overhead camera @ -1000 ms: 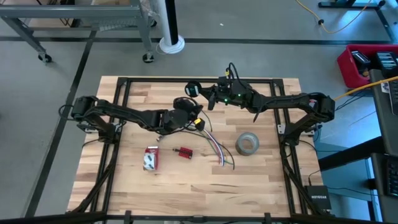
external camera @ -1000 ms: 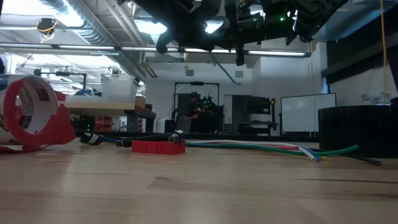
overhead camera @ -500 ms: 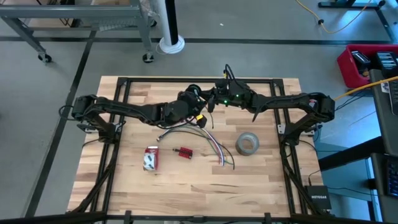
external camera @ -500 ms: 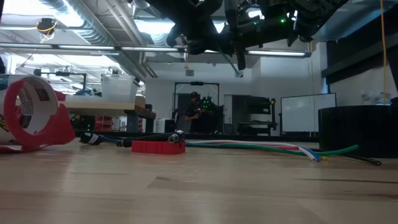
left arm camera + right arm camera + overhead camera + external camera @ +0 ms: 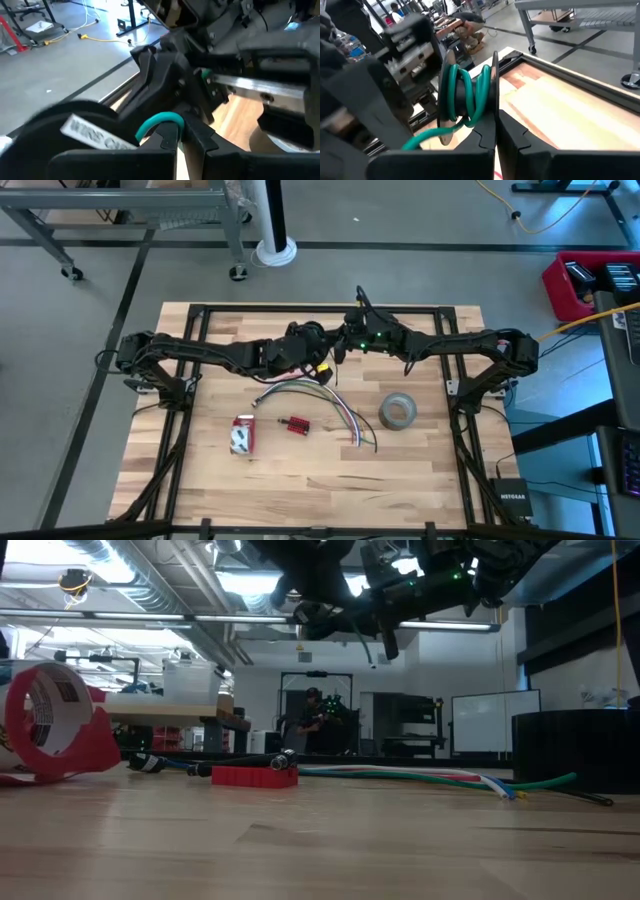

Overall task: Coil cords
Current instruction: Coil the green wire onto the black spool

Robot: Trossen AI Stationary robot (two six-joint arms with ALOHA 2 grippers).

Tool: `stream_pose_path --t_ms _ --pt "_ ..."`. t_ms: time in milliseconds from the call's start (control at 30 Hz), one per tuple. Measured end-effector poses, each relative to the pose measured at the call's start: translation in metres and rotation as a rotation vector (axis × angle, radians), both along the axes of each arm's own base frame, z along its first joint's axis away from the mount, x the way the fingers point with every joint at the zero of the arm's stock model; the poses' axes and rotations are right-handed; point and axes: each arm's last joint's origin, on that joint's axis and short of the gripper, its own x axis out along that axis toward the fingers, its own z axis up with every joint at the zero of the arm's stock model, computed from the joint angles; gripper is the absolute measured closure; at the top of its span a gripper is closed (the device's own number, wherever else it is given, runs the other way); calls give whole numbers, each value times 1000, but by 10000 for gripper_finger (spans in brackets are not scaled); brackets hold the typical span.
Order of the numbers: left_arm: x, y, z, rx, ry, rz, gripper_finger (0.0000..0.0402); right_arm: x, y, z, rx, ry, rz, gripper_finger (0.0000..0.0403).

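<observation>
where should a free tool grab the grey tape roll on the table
The grey tape roll lies flat with its hole facing up, apart from the loose wires. Probably best to come straight down from above, one finger in the hole and one outside, pinching the wall on the side away from the wires.

Table [image 5: 300,470] pale planked wood, matt; cord [image 5: 465,97] glossy teal plastic; tape roll [image 5: 398,412] grey.

Bright overhead lighting, blurred wrist foregrounds
</observation>
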Motion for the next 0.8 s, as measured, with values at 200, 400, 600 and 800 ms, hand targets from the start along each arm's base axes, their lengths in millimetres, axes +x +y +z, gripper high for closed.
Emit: stream_pose_path --t_ms 200,400,600,800 --pt "-2 9 5 3 36 24 401 0 0 -2 8 18 12 401" --pt "-10 16 13 13 40 42 401 0 0 -2 7 18 12 401" --pt "-22 21 23 16 46 60 401 0 0 -2 7 18 12 401" --pt "-30 23 29 14 57 69 401 0 0 -2 6 21 12 401"
